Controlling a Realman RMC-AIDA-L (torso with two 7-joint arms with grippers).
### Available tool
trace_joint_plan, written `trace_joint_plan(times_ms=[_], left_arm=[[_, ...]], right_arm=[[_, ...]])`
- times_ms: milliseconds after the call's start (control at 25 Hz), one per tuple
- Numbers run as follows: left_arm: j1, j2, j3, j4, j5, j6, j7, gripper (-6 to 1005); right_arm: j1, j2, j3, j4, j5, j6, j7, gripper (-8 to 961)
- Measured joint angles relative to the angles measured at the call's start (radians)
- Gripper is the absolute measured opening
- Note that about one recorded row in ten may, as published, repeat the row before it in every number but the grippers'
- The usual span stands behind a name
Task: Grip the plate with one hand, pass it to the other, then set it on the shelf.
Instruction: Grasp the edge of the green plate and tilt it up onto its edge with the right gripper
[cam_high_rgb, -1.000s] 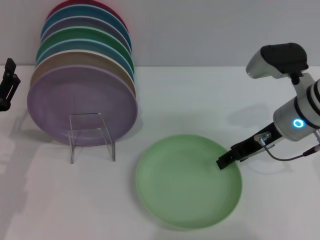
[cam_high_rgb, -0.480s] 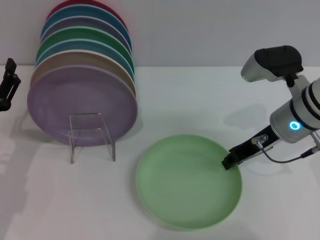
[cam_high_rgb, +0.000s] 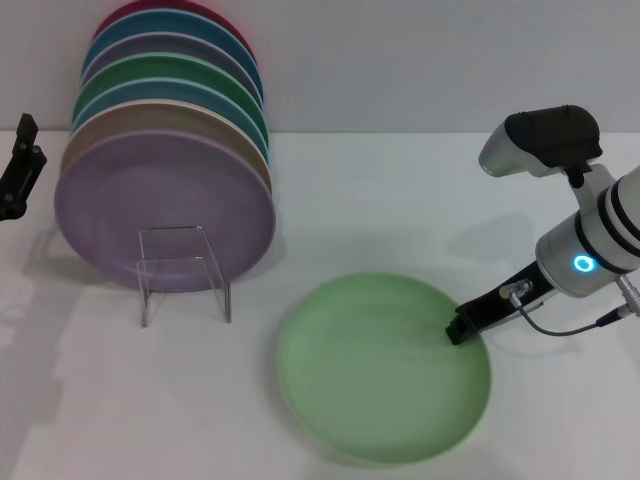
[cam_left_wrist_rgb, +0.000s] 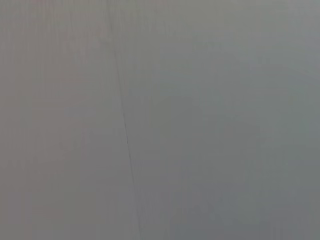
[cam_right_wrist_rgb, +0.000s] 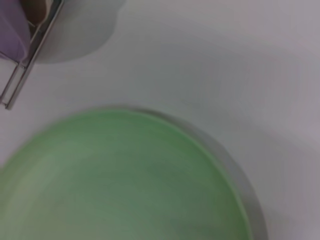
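The light mint-green plate lies flat on the white table, front centre-right. It also fills the lower left of the right wrist view. My right gripper is low at the plate's right rim and touches it. The metal wire shelf stands at the left, its bent bracket in front, with a stack of coloured plates leaning in it. The shelf's edge shows in the right wrist view. My left gripper hangs parked at the far left edge, beside the stack.
The stack on the shelf has a lavender plate in front, with tan, green, blue and red ones behind. A grey wall runs along the table's back. The left wrist view shows only a plain grey surface.
My right gripper has dipped slightly at the plate's right rim. The plate has shifted slightly right. The left arm has barely moved.
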Motion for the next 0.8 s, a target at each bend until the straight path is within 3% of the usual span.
trace_joint_plan(times_ms=[240,800], left_arm=[[0.005,0.0,0.002,-0.005,0.0,0.0,0.0,812],[0.009,0.0,0.002,-0.008,0.0,0.017,-0.005,811]], right_arm=[[-0.014,0.006,0.0,0.035,0.003,-0.006,-0.015,92],[-0.052,0.025,0.0,0.06,0.076,-0.015,-0.123,72]])
